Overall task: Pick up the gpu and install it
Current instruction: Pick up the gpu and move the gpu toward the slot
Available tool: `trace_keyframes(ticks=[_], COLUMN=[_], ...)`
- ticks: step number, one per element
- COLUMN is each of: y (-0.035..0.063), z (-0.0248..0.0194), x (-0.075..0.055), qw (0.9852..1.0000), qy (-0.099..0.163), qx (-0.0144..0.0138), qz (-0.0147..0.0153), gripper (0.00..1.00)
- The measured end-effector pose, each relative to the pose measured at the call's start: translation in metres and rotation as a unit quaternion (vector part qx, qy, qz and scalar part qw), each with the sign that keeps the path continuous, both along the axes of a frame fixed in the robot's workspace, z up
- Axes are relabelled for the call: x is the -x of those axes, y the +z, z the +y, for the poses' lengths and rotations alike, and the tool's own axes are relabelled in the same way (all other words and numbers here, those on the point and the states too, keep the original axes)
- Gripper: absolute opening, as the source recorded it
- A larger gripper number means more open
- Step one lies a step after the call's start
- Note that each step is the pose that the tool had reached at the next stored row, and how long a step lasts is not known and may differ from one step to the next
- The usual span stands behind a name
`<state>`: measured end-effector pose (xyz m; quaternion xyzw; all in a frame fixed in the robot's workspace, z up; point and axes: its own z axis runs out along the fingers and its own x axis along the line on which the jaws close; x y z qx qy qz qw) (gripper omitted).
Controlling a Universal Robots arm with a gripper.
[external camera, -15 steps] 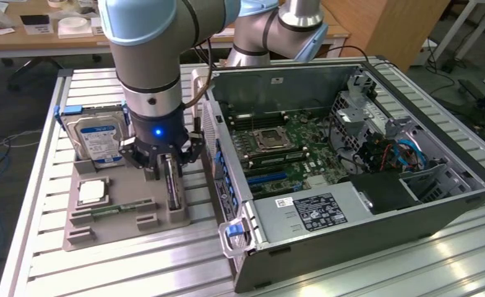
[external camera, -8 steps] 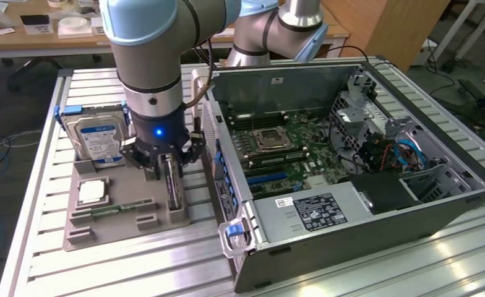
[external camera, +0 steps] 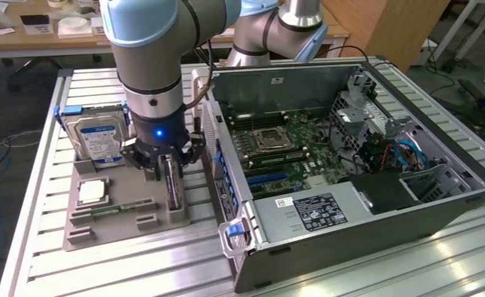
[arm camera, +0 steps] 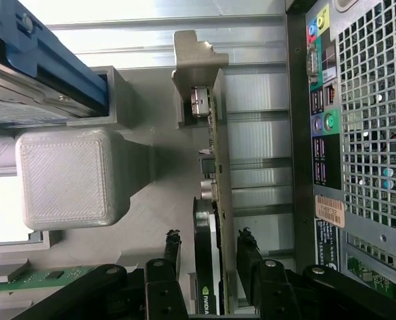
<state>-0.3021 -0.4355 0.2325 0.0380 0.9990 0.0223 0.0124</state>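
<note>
End effector (arm camera: 209,235) spread apart astride upright gpu (arm camera: 219,153), arm (external camera: 148,55) vertical above it.

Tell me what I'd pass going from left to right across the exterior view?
Hard drive with a blue label → gpu standing on edge in the grey tray, gripper open astride it → motherboard inside the open computer case → blue cables.
</note>
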Motion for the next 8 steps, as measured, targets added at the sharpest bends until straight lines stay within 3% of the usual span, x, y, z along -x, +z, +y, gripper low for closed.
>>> trace_keyframes(ticks=[8], y=[-0.0001], z=[0.0000], x=[-0.0008], qw=[1.0000], qy=[0.000], qx=[0.0000], qz=[0.0000], gripper=[0.47])
